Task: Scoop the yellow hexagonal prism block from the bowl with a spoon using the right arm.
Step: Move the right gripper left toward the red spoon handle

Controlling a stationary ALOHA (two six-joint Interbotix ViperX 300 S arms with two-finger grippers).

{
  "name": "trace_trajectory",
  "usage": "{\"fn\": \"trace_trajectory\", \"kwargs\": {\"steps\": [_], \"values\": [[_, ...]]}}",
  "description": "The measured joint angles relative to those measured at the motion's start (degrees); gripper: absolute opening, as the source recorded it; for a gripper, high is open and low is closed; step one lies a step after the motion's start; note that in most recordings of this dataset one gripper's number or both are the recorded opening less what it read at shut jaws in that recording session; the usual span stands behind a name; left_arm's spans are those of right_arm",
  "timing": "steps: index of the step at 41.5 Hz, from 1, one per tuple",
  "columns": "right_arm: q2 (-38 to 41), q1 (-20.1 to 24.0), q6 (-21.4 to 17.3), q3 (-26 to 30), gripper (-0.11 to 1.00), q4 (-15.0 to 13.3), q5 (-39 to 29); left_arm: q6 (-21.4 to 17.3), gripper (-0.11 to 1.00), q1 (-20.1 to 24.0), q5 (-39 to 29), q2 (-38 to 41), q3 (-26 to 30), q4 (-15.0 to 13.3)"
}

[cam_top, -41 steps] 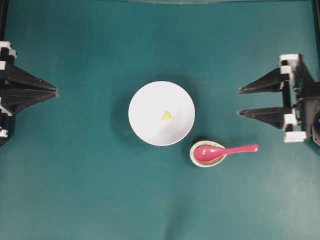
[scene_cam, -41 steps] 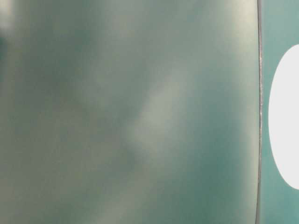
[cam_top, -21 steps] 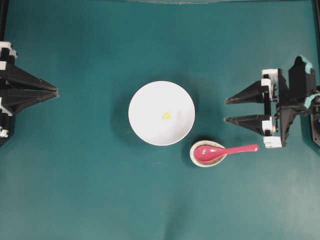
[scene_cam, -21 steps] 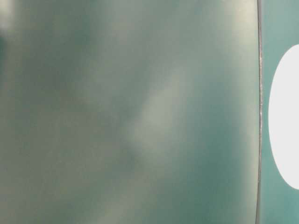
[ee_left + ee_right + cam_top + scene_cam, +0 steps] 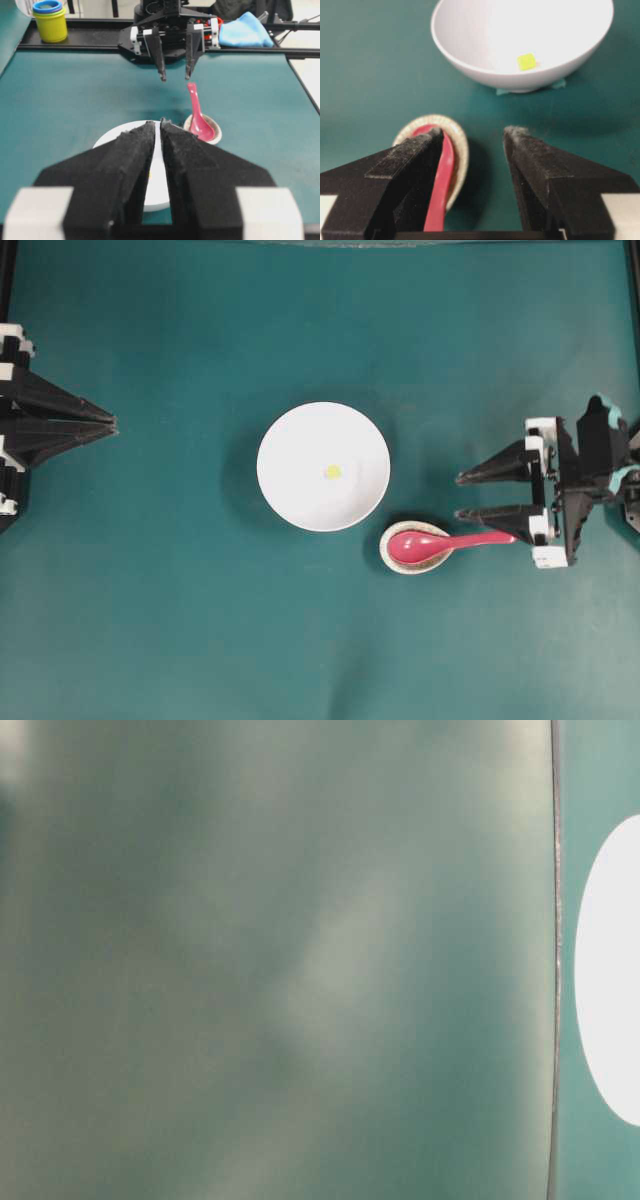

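Just beside the spoon (image 5: 455,541) handle — right tool (image 5: 459,496) spread wide, gripping nothing, bowl (image 5: 290,455) well apart

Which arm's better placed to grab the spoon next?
Right. Its open gripper hangs just above the spoon handle's end. The left gripper sits nearly shut at the far edge, beyond the bowl.

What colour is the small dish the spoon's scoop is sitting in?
Off-white with fine speckles, the spoon rest; the overhead view shows it best.
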State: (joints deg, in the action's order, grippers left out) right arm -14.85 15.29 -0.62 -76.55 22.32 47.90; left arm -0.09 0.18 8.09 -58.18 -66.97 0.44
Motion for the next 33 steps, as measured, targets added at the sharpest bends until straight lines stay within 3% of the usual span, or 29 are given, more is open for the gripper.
{"fn": "trace_trajectory", "kwargs": {"steps": [14, 25, 33], "values": [[10.1, 6.6, -0.4, 0.5, 0.57, 4.8, 7.3, 0.0, 0.14, -0.1, -0.1, 0.1, 0.0, 0.0], [15.8, 9.2, -4.4, 1.1, 0.57, 5.1, 10.3, 0.0, 0.14, 0.0, -0.1, 0.1, 0.0, 0.0], [16.8, 9.9, -4.8, 1.1, 0.56, 5.2, 11.3, 0.0, 0.14, -0.1, 0.0, 0.1, 0.0, 0.0]]}}
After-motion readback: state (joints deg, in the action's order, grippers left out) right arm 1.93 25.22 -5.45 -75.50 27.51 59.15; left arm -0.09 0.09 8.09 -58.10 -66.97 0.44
